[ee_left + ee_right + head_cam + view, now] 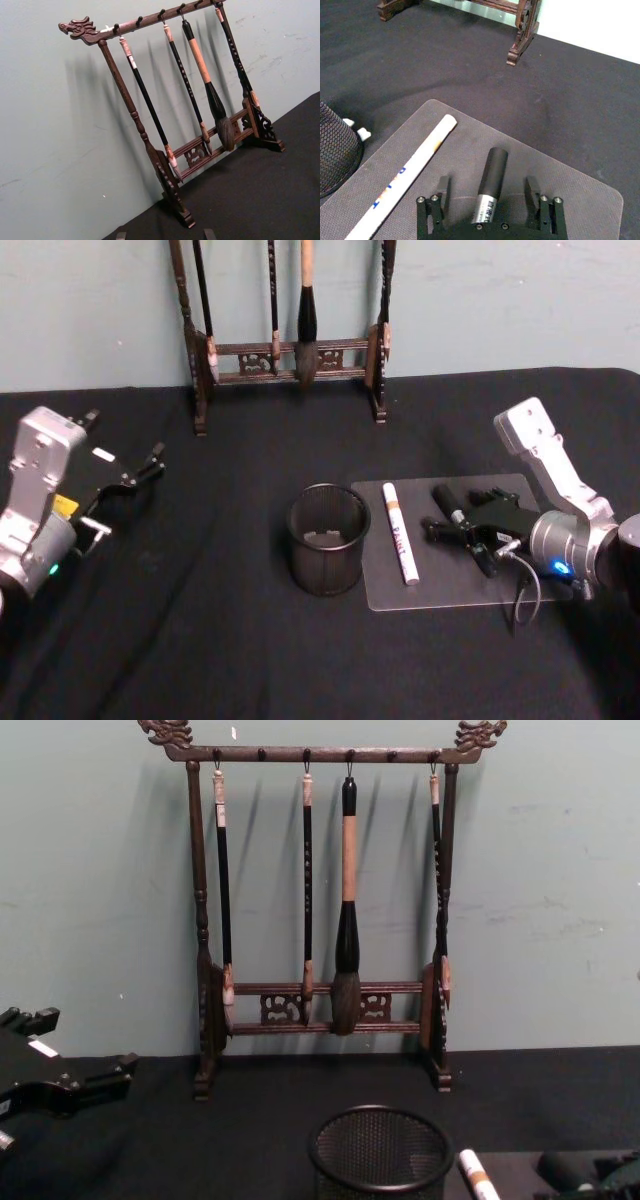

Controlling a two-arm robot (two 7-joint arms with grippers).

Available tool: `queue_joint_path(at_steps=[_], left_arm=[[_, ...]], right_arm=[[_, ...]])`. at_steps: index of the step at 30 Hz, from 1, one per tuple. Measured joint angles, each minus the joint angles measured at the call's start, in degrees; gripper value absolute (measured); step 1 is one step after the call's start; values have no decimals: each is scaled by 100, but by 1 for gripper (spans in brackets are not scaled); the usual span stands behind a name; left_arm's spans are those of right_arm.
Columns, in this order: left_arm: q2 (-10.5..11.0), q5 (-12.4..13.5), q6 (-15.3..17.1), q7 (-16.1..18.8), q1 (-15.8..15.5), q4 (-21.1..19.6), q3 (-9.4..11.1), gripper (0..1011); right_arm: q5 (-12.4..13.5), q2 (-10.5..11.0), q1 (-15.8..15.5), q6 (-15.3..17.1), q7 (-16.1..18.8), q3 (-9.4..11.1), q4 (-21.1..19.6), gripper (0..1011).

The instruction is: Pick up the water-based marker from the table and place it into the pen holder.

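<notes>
The water-based marker (491,172), black with a silver band, lies on a clear mat (400,592) right of centre. My right gripper (487,184) is open and low over the mat, one finger on each side of the marker without touching it; the head view shows this gripper (452,520) at the marker (447,502). The pen holder (328,540), a round black mesh cup, stands upright just left of the mat and also appears in the chest view (380,1155). My left gripper (125,495) hangs open at the far left, holding nothing.
A white marker (400,533) printed "Paint" lies on the mat between the pen holder and the black marker. A dark wooden brush rack (285,355) with hanging brushes stands at the back by the wall. Black cloth covers the table.
</notes>
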Motion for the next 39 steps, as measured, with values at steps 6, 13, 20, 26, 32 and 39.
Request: queue_joint_path(at_steps=[6, 13, 20, 26, 32, 39], left_arm=[[0, 0, 0, 0, 0, 0, 0, 1001], [0, 0, 0, 0, 0, 0, 0, 1001], [0, 0, 0, 0, 0, 0, 0, 1001], [0, 0, 0, 0, 0, 0, 0, 1001], [0, 0, 0, 0, 0, 0, 0, 1001], [0, 0, 0, 0, 0, 0, 0, 1001]], right_arm=[[11, 4, 3, -2, -4, -5, -3, 837], [15, 6, 6, -4, -7, -9, -3, 630], [19, 8, 8, -5, -12, -10, -3, 406], [24, 8, 8, -5, -13, -10, -3, 241], [24, 8, 4, -5, -10, -2, -10, 241], [-15, -1, -138, -144, 31, 160, -254, 242]])
